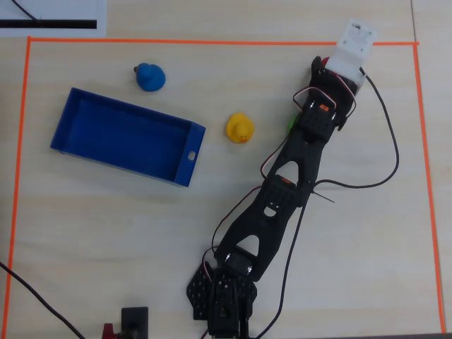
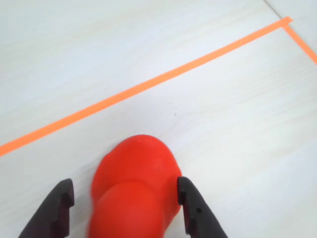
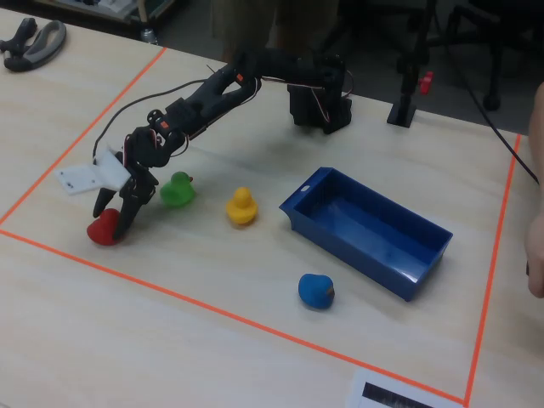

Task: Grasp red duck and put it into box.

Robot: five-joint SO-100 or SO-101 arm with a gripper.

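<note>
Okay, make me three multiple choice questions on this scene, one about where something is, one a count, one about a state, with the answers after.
1. In the fixed view, which duck lies nearest the red duck?
A. the green duck
B. the yellow duck
C. the blue duck

2. How many ducks show in the fixed view?
A. two
B. three
C. four

3. What is in the box?
A. the red duck
B. nothing
C. the yellow duck

Answers:
1. A, the green duck sits just right of the red one, the others farther right.
2. C, red, green, yellow and blue.
3. B, its blue floor is bare, and the red duck sits on the table between the fingers of the gripper, which have not closed on it: in the wrist view a gap shows on the left side.
</note>
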